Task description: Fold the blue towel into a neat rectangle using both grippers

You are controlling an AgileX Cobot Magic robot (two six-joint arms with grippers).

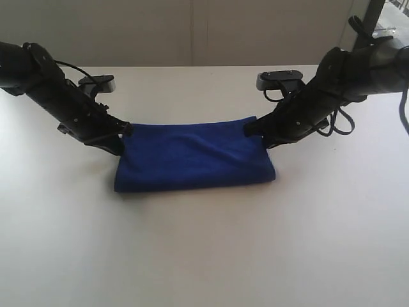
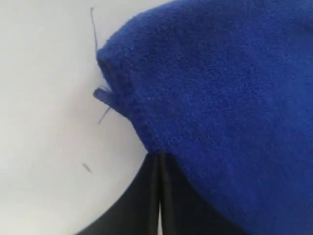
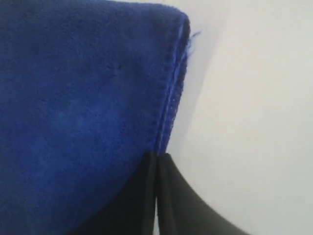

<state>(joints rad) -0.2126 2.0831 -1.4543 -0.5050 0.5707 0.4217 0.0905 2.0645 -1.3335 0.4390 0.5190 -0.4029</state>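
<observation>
The blue towel [image 1: 195, 158] lies doubled over on the white table [image 1: 204, 256], near the table's middle, a fat band of cloth with its fold toward the table's near edge. The left gripper [image 1: 126, 130] pinches one far corner and the right gripper [image 1: 250, 128] the other. Up close, both sets of jaws are pressed tight together, the hem running straight into the tips on each side – left [image 2: 159, 159], right [image 3: 156, 157].
</observation>
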